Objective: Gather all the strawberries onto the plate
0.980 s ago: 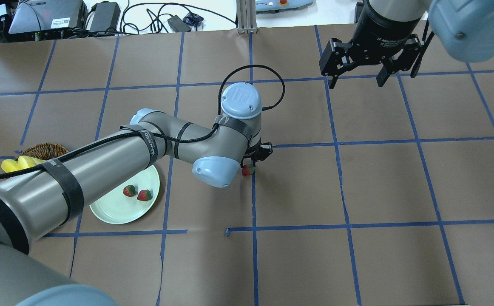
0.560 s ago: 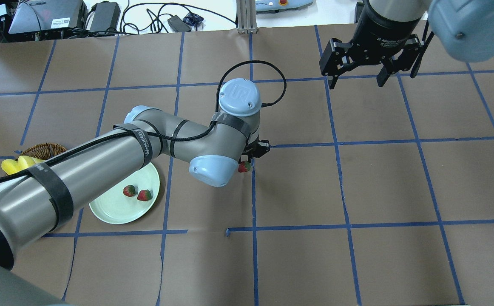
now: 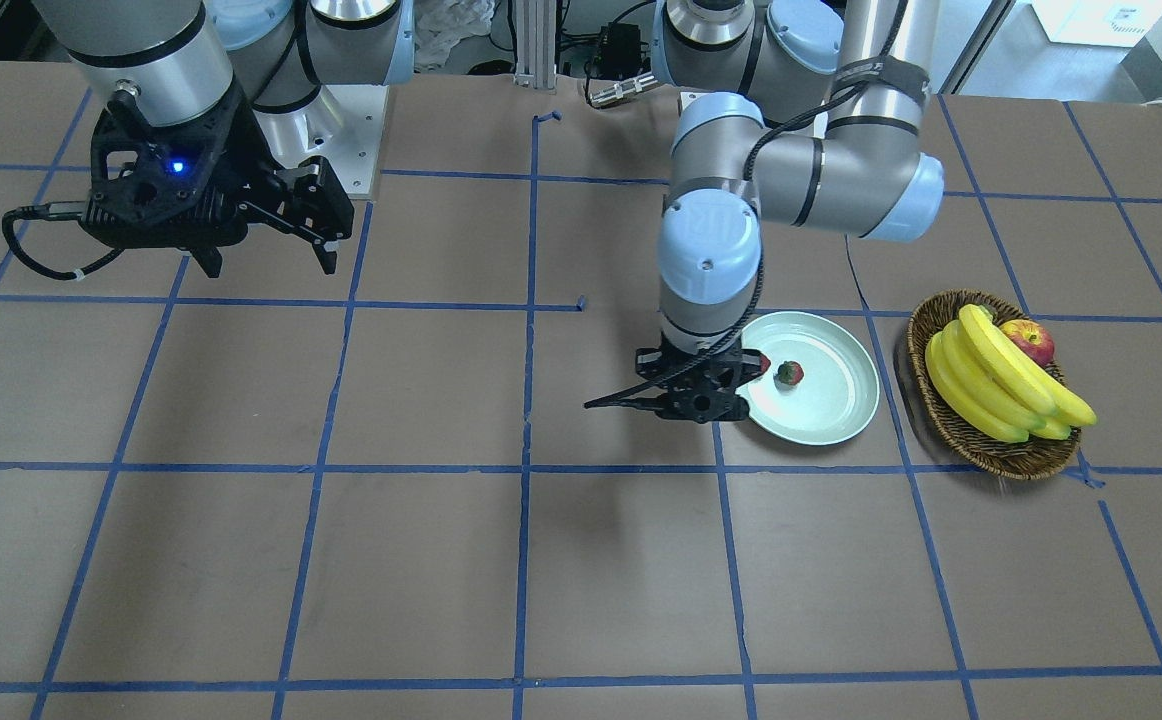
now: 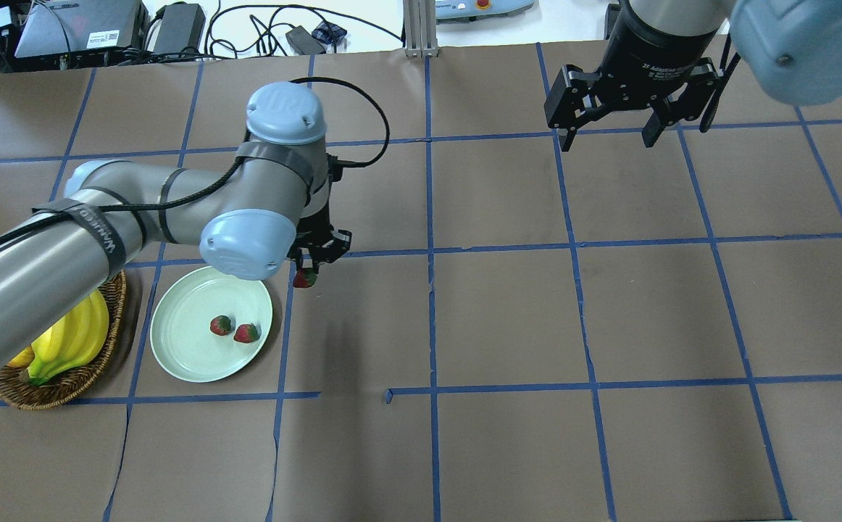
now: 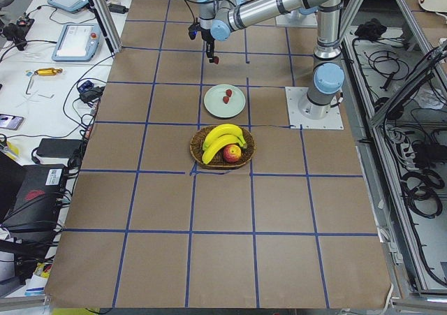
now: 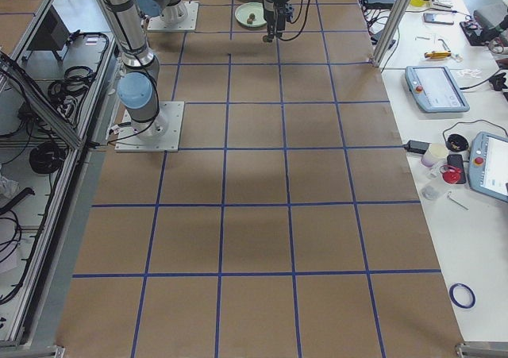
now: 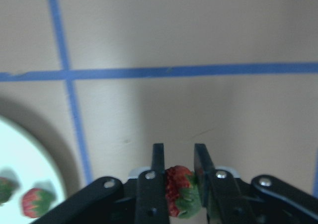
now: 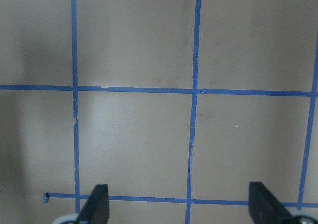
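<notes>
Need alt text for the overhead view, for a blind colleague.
The left claw holds a strawberry just right of the mint plate, which carries two strawberries. A banana basket sits left of the plate; the right claw hangs open at the far right.

The table (image 4: 508,319) is covered in plain brown paper, crossed by a grid of blue tape lines (image 4: 433,326). The plate (image 4: 189,355) is a glossy pale mint-green. The two strawberries (image 4: 221,325) (image 4: 246,333) on it are red with green caps. The strawberry (image 4: 305,278) in the black left gripper (image 4: 307,270) has the same red body and green leafy cap.

In the overhead view, at the plate's 9 o'clock, the basket (image 3: 1016,460) is brown woven wicker. The bananas (image 3: 981,385) in it are bright yellow and the apple (image 3: 1029,340) is red blending into yellow.

The left arm (image 4: 174,196) is silver-grey with pale blue joint caps (image 4: 285,112) and black straps. The right gripper (image 4: 607,143) is black, and the front-facing view shows a small blue light (image 3: 177,166) on it.
</notes>
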